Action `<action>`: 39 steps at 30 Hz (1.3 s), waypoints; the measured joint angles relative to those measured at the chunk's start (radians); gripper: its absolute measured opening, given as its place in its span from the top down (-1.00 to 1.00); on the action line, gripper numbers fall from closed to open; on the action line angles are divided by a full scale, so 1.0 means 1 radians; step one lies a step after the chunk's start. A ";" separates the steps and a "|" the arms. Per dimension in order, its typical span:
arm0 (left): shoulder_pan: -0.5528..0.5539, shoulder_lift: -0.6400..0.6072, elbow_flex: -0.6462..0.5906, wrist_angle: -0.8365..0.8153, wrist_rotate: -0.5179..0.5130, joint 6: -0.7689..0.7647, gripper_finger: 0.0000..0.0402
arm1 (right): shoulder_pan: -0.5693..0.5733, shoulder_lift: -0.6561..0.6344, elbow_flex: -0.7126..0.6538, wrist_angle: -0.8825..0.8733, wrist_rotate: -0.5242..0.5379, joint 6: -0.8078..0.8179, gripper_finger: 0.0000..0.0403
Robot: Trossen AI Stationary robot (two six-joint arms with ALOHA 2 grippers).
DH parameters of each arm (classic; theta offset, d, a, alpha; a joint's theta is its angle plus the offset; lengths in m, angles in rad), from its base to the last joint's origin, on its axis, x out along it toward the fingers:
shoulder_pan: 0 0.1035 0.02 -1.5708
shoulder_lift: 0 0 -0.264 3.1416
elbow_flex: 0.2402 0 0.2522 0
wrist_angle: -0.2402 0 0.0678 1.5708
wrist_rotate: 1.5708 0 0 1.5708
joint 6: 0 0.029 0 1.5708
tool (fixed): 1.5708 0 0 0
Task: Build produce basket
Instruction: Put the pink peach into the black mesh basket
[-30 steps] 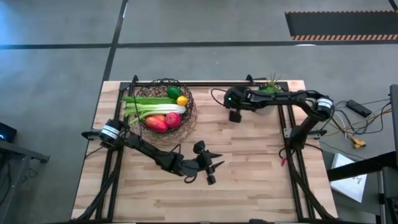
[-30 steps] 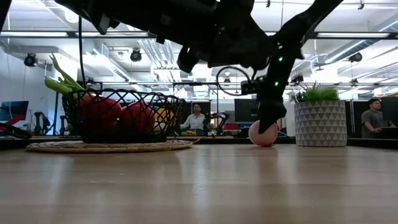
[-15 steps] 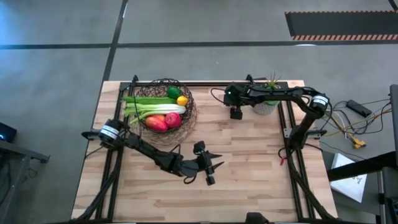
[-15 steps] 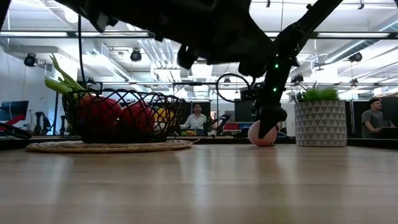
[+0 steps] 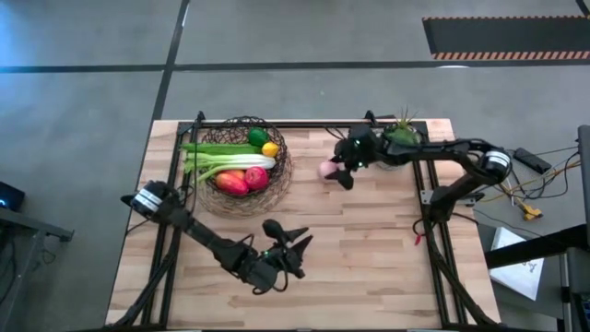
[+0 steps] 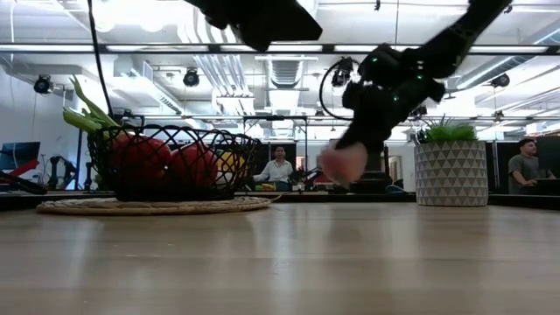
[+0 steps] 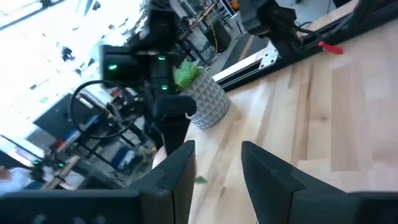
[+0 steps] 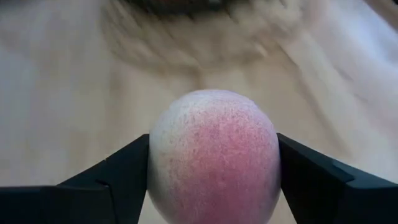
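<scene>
**Peach being held above the table by the right gripper**

A pink peach [image 8: 213, 155], round, speckled, paling toward its top, is being gripped by the right gripper [image 5: 330, 171], one dark finger pressed to each side. In the high view the peach [image 5: 324, 170] is being carried over bare table [image 5: 387, 249], between the basket [image 5: 241, 166] and the potted plant [image 5: 399, 140], well apart from the basket. Only the low view is showing that the peach [image 6: 343, 163] is being kept clear of the tabletop, in the air.

The basket, dark woven wire on a flat mat, is being filled with produce: green lime [image 5: 257, 137], yellow lemon [image 5: 269, 148], pale celery stalk [image 5: 226, 162], long green pod [image 5: 217, 148], red-orange mango [image 5: 231, 183] and red tomato [image 5: 256, 177]. In the low view only red shapes and a bit of yellow are being made out through the mesh.

The left gripper [image 5: 293, 247] is being held over the near middle of the table, fingers spread with nothing between them; its wrist view is showing the open fingers [image 7: 177, 177], with the plant pot and the right arm beyond.
</scene>
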 joint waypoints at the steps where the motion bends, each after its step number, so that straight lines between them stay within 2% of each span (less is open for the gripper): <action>1: -0.003 0.000 0.000 0.002 -0.014 0.007 0.42 | 0.012 -0.003 -0.038 0.098 -0.025 0.066 -0.40; 5: -0.003 -0.020 0.002 0.003 -0.022 0.003 0.34 | 0.081 0.004 -0.179 0.519 -0.047 0.284 -0.40; 9: -0.004 -0.043 0.002 0.003 -0.021 -0.020 0.12 | 0.146 0.019 -0.276 0.826 -0.090 0.367 -0.40; 14: -0.004 -0.076 -0.010 -0.004 -0.021 -0.110 -0.22 | 0.205 0.017 -0.337 1.050 -0.186 0.407 -0.41; 18: -0.001 -0.093 -0.057 -0.005 0.011 -0.239 -0.30 | 0.250 0.017 -0.349 1.143 -0.199 0.440 -0.41; 24: 0.031 -0.084 -0.098 0.019 0.045 -0.360 -0.03 | 0.319 0.017 -0.342 1.220 -0.195 0.440 -0.41; 32: 0.079 -0.052 -0.097 0.086 0.047 -0.364 0.43 | 0.366 0.016 -0.322 1.247 -0.194 0.438 -0.41; 35: 0.079 -0.050 -0.097 0.085 0.060 -0.349 0.50 | 0.368 0.016 -0.322 1.246 -0.194 0.437 -0.41; 39: 0.077 -0.050 -0.094 0.114 0.152 -0.305 0.52 | 0.368 0.016 -0.322 1.246 -0.193 0.435 -0.41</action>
